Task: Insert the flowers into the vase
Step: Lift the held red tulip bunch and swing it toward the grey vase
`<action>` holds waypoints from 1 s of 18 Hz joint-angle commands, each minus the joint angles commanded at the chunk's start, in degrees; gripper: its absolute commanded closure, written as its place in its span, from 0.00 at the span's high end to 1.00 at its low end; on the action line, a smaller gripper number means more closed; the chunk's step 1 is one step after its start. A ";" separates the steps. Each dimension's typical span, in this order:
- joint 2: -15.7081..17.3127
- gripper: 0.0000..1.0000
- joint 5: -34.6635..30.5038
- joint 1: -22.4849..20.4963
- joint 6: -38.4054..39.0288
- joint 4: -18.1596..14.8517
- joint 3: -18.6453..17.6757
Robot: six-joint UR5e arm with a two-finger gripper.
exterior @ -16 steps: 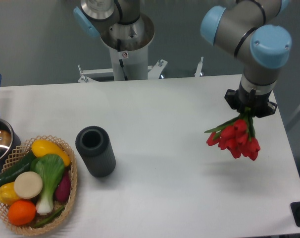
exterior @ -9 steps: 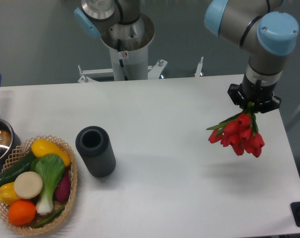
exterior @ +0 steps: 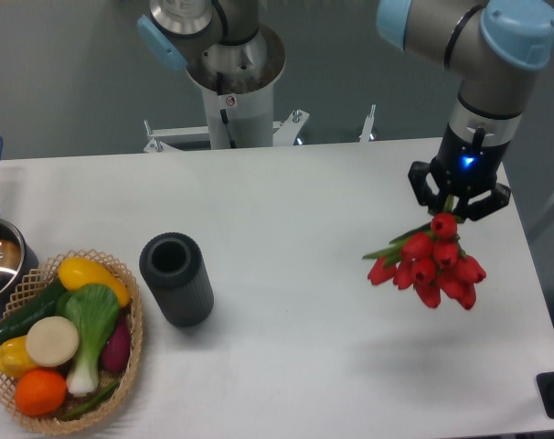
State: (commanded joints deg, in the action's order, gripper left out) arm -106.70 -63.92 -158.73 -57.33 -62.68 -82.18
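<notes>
A: Item, gripper: at 3 o'clock of the table, clamped on the stems of the flowers. Change?

B: Shifted a little toward 9 o'clock since half a second ago; a blue light now shows on the wrist. Blooms hang heads-down, off the surface, their shadow below them.

A: Item, vase?

B: Upright at 8 o'clock, mouth unobstructed, just beside the basket. Unmoved. Well apart from the flowers.

A: Meaning for the task?

B: Judged: carry begun, most of the crossing left. Blooms lead, stems in the grip, so the bunch likely needs turning before insertion.
</notes>
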 joint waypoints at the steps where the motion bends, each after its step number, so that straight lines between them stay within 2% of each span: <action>1: 0.00 0.00 2.11 0.35 2.47 1.06 -0.09; 2: -0.09 0.00 4.22 0.79 3.88 2.03 -0.09; 7: -0.18 0.00 21.80 1.41 6.44 2.30 -1.32; 10: -0.18 0.00 23.22 3.07 7.41 3.08 -1.49; 13: 0.35 0.00 29.88 3.78 7.50 8.35 -5.17; 18: 5.97 0.00 36.92 3.87 7.33 9.42 -11.07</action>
State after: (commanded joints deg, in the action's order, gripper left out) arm -100.73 -27.00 -154.86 -50.01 -53.26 -93.24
